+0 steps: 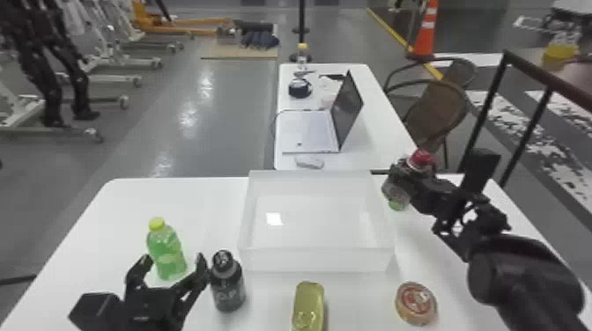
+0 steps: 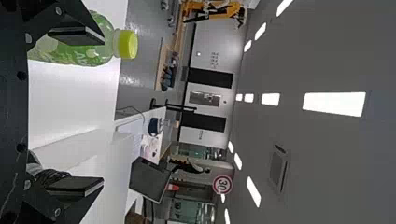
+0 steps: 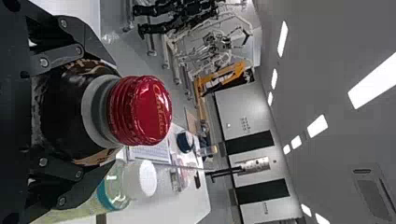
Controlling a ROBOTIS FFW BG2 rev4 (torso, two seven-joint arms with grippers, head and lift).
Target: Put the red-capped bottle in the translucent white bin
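Observation:
My right gripper [image 1: 404, 177] is raised just right of the translucent white bin [image 1: 315, 260], near its back right corner. It is shut on the red-capped bottle [image 1: 421, 159], whose cap points up and away from the bin. In the right wrist view, the fingers of the right gripper [image 3: 112, 112] press both sides of the dark bottle below its red cap [image 3: 140, 110]. The bin has nothing in it. My left gripper [image 1: 174, 262] stands open and idle at the front left, as does the left gripper [image 2: 100, 110] in its wrist view.
A green bottle [image 1: 166, 253] and a black bottle [image 1: 227, 286] are left of the bin. A yellow-green item [image 1: 308, 306] and a round tin [image 1: 415, 303] lie in front. A white-capped bottle [image 3: 140, 179] is beside the held one. A laptop [image 1: 308, 132] sits behind.

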